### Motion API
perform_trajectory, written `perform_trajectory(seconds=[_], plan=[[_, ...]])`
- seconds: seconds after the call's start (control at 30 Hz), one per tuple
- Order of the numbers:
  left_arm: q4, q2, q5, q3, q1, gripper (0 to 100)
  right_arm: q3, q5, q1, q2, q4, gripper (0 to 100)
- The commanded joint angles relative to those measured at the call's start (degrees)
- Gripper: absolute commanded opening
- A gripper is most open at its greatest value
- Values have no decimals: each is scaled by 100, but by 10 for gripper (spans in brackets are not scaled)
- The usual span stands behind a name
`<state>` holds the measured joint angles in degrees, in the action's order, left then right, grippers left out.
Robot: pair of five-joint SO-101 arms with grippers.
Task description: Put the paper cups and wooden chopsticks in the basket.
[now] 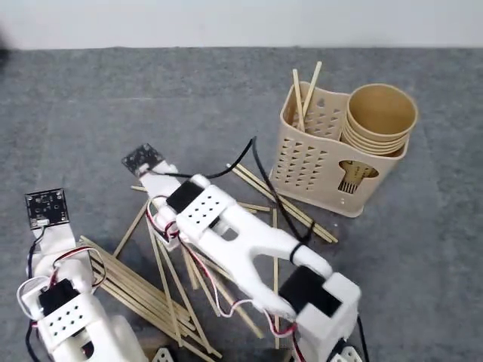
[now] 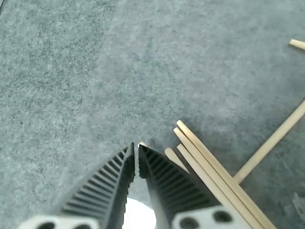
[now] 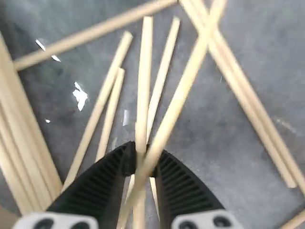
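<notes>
Right pincer (image 3: 143, 160) grips a wooden chopstick (image 3: 174, 101); paper cups (image 1: 381, 113) sit in basket (image 1: 309, 162)

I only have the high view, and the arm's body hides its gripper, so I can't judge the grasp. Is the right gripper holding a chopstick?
Observer: Yes. In its wrist view the right gripper is shut on a wooden chopstick, which slants across the others lying below.
Operator: And the left gripper? It's hidden for me too.
Observer: The left gripper is shut with nothing clearly gripped, its tips over the grey carpet.
Operator: Is anything within easy reach of it?
Observer: A bundle of chopsticks lies on the carpet right beside its tips, their ends close to the jaws.
</notes>
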<state>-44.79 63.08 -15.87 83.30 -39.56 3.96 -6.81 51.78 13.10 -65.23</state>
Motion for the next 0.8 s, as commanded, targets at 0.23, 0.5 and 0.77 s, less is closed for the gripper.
perform_trajectory(seconds=[0.23, 0.5, 0.77], plan=[[123, 149, 9, -110, 9, 18, -176, 237, -92, -1701, -57, 8], [123, 149, 9, -101, 9, 18, -176, 686, -92, -3178, -48, 8], [123, 149, 9, -101, 9, 18, -202, 1125, -655, -4804, 136, 8]])
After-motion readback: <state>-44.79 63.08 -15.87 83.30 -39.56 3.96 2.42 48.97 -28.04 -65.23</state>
